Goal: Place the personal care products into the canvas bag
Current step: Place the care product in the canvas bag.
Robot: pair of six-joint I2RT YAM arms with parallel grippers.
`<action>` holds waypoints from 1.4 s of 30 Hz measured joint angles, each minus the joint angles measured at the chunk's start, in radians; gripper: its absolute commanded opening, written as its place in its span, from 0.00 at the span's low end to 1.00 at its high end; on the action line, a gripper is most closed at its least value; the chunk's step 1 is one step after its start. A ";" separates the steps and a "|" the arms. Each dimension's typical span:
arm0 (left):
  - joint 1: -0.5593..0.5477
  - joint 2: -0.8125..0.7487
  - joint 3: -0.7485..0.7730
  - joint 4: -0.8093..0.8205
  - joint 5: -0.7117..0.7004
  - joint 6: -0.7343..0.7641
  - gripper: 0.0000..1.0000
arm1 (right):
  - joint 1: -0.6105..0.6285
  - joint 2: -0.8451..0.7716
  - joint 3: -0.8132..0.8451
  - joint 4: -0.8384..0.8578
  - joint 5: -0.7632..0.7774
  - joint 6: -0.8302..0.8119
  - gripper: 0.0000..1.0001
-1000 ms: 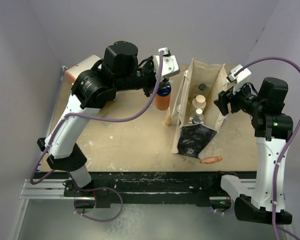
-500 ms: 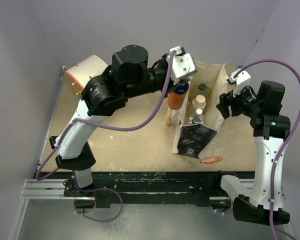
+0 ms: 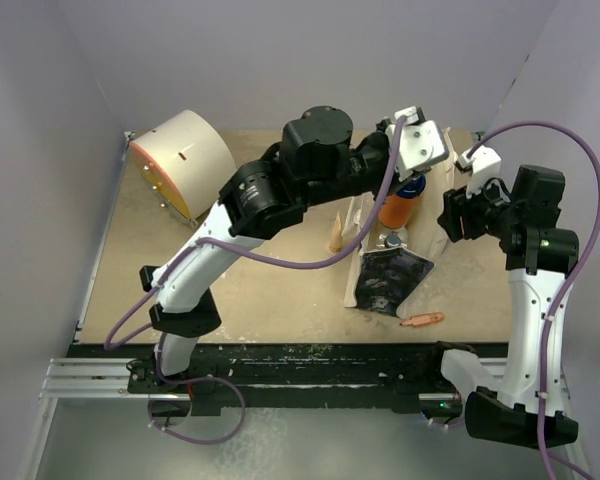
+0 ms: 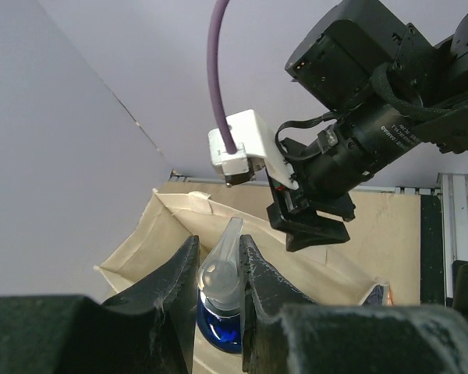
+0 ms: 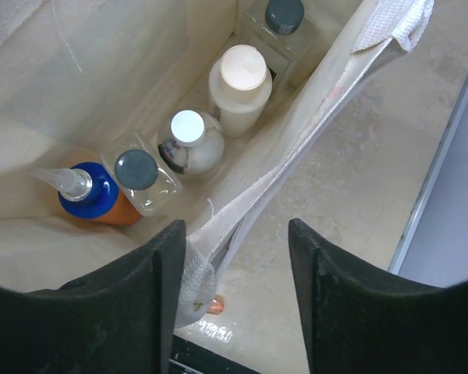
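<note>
The orange bottle (image 3: 398,210) hangs over the bag's mouth. The left hand (image 3: 409,184) grips it at the neck, its fingers (image 4: 175,280) closed on the clear pump spout above the blue cap. The bottle looks light and rigid, a round body of smooth plastic that is likely slick. The neck under the pump head is therefore the safer hold, since a grip on the body could slip.

The bag (image 3: 382,282) is limp beige canvas with a dark printed panel, and its walls are prone to fold. The right hand (image 5: 235,234) stands open astride the 3 o'clock wall, seemingly propping it rather than pinching it. Five bottles stand in a row inside, the silver bottle (image 5: 189,139) in the middle.

On the bench (image 3: 280,300), a wooden cone (image 3: 335,236) sits at the bag's 9 o'clock and an orange stick (image 3: 422,320) at its 5 o'clock.
</note>
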 measured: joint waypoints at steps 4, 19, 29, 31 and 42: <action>-0.011 0.040 0.000 0.026 -0.001 -0.011 0.00 | -0.005 0.015 -0.003 -0.003 -0.002 0.016 0.43; -0.025 0.094 -0.052 0.096 -0.006 -0.072 0.00 | -0.027 0.025 -0.016 -0.002 -0.006 0.077 0.00; -0.025 0.115 -0.087 0.119 0.023 -0.156 0.00 | -0.039 0.024 -0.016 -0.002 -0.014 0.090 0.00; -0.025 0.118 -0.090 0.119 0.028 -0.172 0.00 | -0.040 0.024 -0.016 -0.002 -0.016 0.092 0.00; -0.025 0.118 -0.123 0.118 0.068 -0.250 0.00 | -0.044 0.026 -0.013 -0.006 -0.028 0.093 0.00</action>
